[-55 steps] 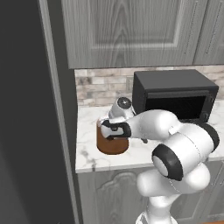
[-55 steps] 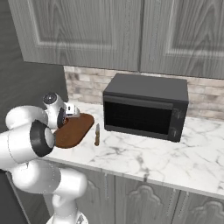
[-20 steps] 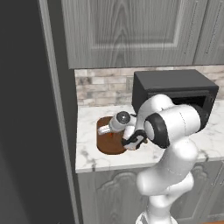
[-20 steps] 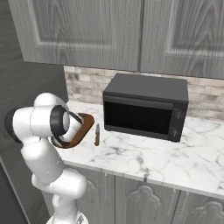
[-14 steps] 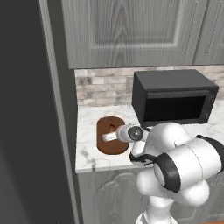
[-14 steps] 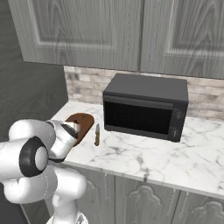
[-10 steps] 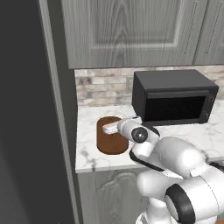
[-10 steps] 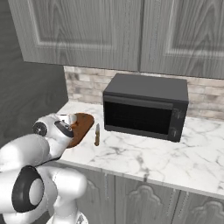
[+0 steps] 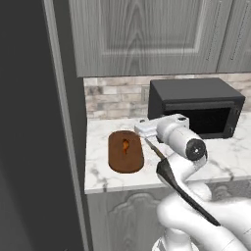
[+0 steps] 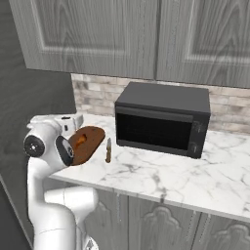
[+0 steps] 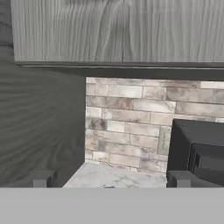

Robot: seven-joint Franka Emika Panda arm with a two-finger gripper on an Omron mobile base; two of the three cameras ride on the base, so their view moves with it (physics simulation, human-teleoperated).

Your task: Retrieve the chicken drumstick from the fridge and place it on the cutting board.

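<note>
The chicken drumstick (image 9: 126, 145) lies small and orange-brown on the dark brown oval cutting board (image 9: 125, 158), free of the gripper; it also shows from the other side as the drumstick (image 10: 80, 141) on the board (image 10: 90, 145). My gripper (image 11: 111, 179) is open with nothing between its fingertips (image 11: 43, 178) and faces the brick wall. The white hand (image 9: 147, 129) hovers just right of the board, above the counter. The fridge's dark grey side (image 9: 29, 122) rises at the left; its interior is hidden.
A black microwave (image 10: 161, 119) stands on the marble counter (image 10: 161, 176) right of the board. A small brown-handled knife (image 10: 108, 150) lies between the board and the microwave. Grey wall cabinets (image 9: 142, 34) hang overhead. A brick backsplash (image 11: 127, 122) runs behind.
The arm has swung about and lifted off the board; the hand now sits beside it, turned toward the wall. The drumstick stays lying on the board.
</note>
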